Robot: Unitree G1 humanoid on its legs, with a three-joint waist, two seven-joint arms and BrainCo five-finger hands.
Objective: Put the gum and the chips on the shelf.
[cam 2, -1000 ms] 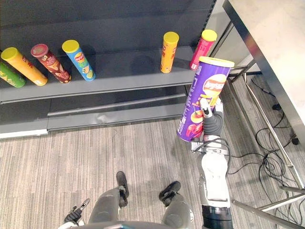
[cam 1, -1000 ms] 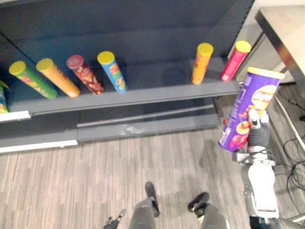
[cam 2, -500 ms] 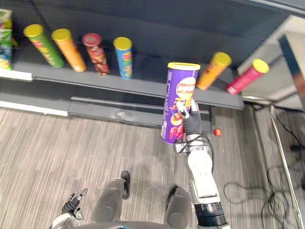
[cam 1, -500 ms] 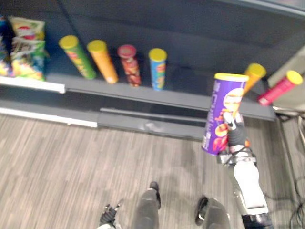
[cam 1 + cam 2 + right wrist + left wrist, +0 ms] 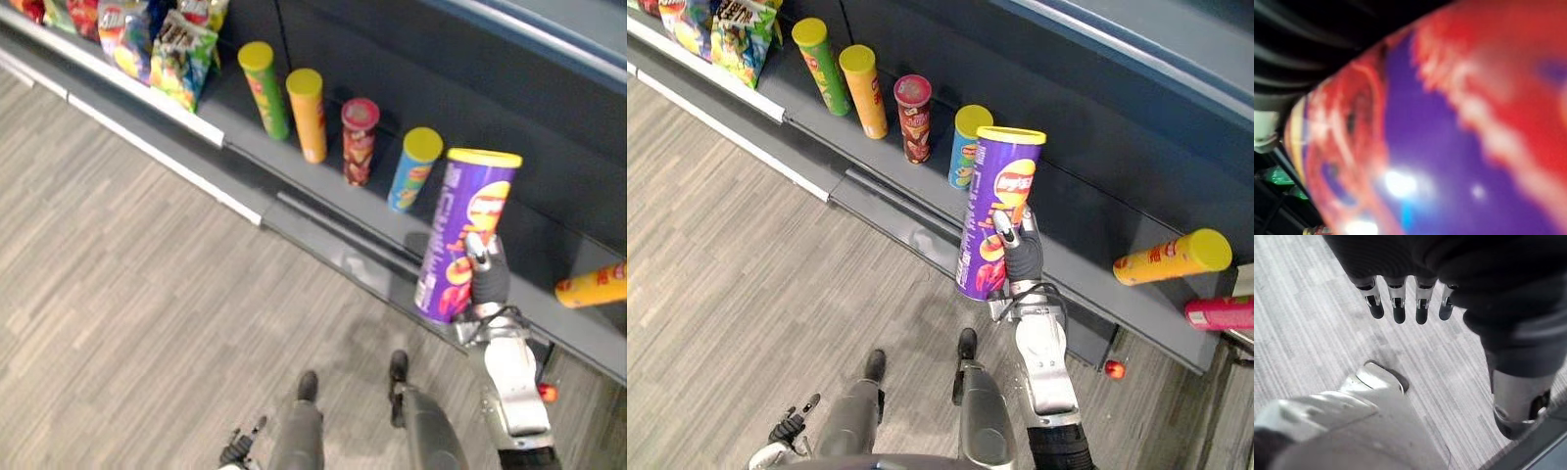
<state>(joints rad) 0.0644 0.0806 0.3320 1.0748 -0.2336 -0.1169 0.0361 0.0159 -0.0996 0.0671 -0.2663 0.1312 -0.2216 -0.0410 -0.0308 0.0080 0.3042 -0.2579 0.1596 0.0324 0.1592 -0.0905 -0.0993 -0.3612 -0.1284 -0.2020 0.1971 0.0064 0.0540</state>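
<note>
A tall purple chips can (image 5: 997, 211) with a yellow lid stands upright in the air, with my right hand (image 5: 1024, 257) shut round its lower half. In the left eye view the can (image 5: 460, 235) hangs just in front of the dark grey shelf (image 5: 1087, 269), between a blue can (image 5: 968, 147) and an orange can (image 5: 1171, 258). The right wrist view has the can's purple and red side (image 5: 1459, 147) very close. My left hand (image 5: 1396, 303) hangs low over the floor with straight fingers, holding nothing.
On the shelf stand a green can (image 5: 821, 64), an orange can (image 5: 864, 90) and a red can (image 5: 911, 117); a pink can (image 5: 1220, 313) is at the far right. Snack bags (image 5: 735, 34) fill the shelf's left end. A small red thing (image 5: 1114, 369) lies on the floor.
The whole picture has swung, so the shelf now runs slantwise and the snack bags show. The purple can stays upright in my right hand, now closer to the shelf.
</note>
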